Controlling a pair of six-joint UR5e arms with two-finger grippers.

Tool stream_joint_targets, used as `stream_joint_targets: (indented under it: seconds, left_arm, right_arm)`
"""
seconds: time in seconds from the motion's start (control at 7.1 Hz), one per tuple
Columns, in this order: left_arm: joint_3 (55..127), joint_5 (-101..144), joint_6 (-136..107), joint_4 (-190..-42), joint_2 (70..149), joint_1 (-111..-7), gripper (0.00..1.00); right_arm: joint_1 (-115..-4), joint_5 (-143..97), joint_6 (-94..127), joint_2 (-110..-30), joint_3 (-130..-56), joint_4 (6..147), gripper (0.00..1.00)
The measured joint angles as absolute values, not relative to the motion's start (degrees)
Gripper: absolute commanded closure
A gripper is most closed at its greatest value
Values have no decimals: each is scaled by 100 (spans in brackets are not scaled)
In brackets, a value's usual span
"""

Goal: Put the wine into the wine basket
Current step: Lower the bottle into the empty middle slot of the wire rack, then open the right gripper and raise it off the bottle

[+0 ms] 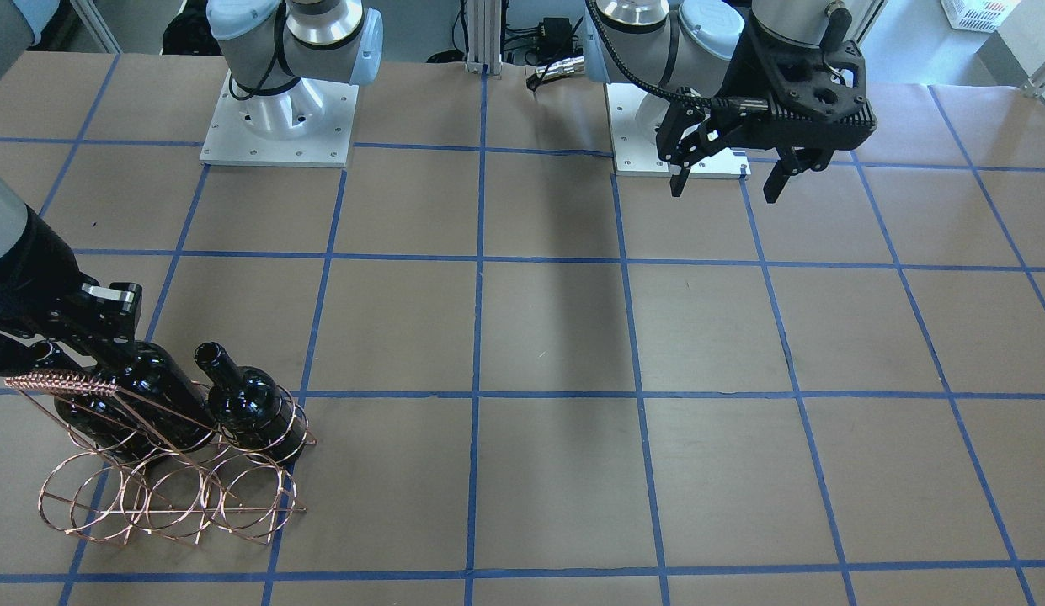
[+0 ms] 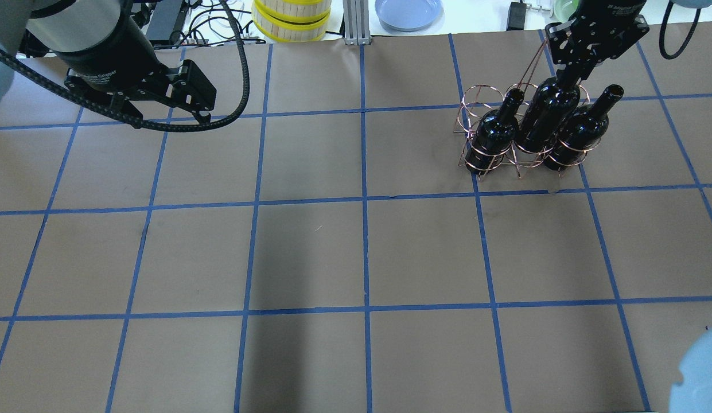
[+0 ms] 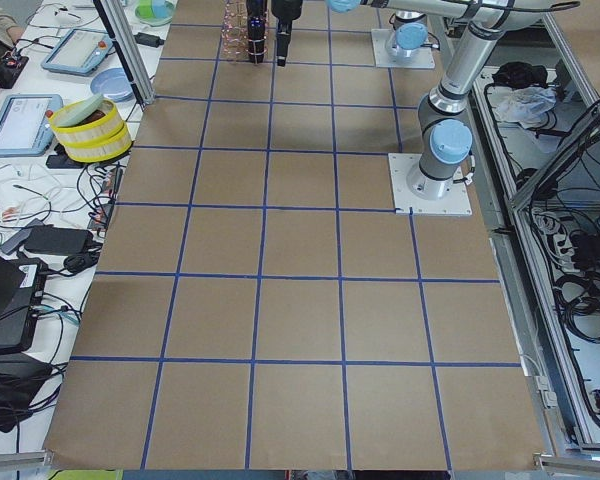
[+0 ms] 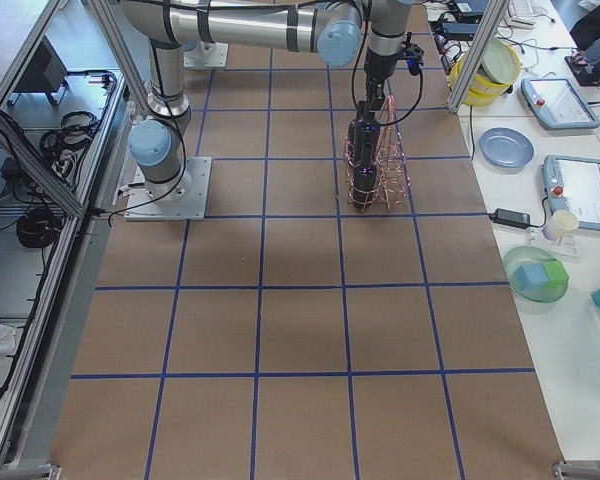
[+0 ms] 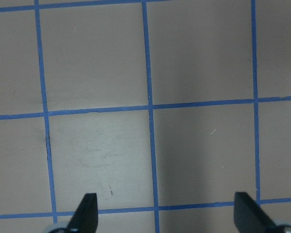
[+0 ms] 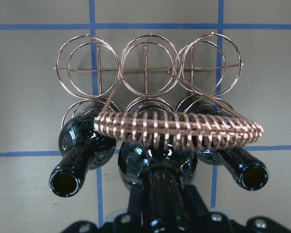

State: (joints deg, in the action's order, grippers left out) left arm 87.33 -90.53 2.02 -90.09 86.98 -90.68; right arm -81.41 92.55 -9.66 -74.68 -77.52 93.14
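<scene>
Over at the desk [image 2: 356, 252], far-right corner, the right gripper [image 2: 564, 73] held the wine [image 2: 548, 117], likely heavy, slick glass, by its neck.

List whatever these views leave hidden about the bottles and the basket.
- Middle wine bottle: neck and mouth covered by the right gripper, overhead and right wrist views.
- Leftmost wine bottle: neck partly hidden behind the right arm, front view.
- Bottle bases: behind the coiled handle, right wrist view.
- Wine basket: tiny, cut by top edge, left view.
</scene>
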Motion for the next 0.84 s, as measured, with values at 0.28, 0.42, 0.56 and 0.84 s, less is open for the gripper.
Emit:
stream_joint_targets:
  seconds: [0.28, 0.42, 0.56, 0.84]
  left_arm:
    - [8724, -9226, 179, -9009, 8677, -9068, 0]
    - [8753, -9240, 150, -9009, 8687, -9069, 0]
    - [8774, -9238, 129, -9009, 8694, -9070, 0]
    - [8787, -9173, 90, -9009, 8714, -9076, 0]
  right_arm:
    - [-8140, 9249, -1040, -7433, -8131, 9731, 100]
    - [-8139, 9247, -1049, -7411, -8214, 9827, 100]
    - [-8139, 9247, -1053, -7394, -8253, 9867, 85]
    - [-8139, 9258, -1068, -7385, -8278, 9883, 8]
